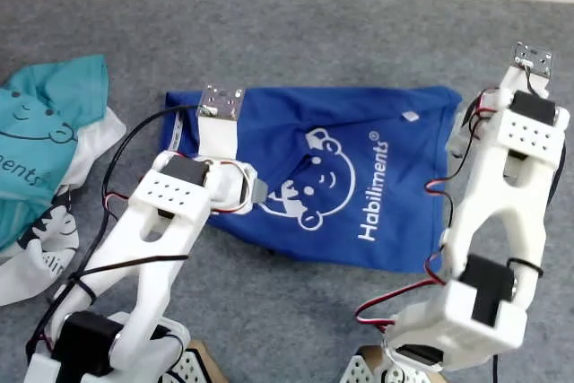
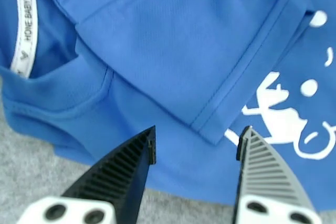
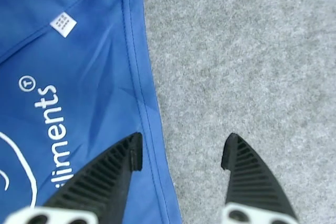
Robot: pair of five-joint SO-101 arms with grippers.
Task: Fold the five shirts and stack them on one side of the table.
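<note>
Teal shirt and a white one lay bunched at 9 o'clock of the blue shirt on the grey table. In the high view the L arm hid part of the blue shirt's 9 o'clock end. That view gave the shirt spread out, print up. L wrist view added neck tape and a sleeve hem; R wrist view a small tag by the edge. L claw was apart above the sleeve area, prob. not touching. R claw was apart too, straddling the shirt's 3 o'clock edge: one finger over cloth, one over table.
</note>
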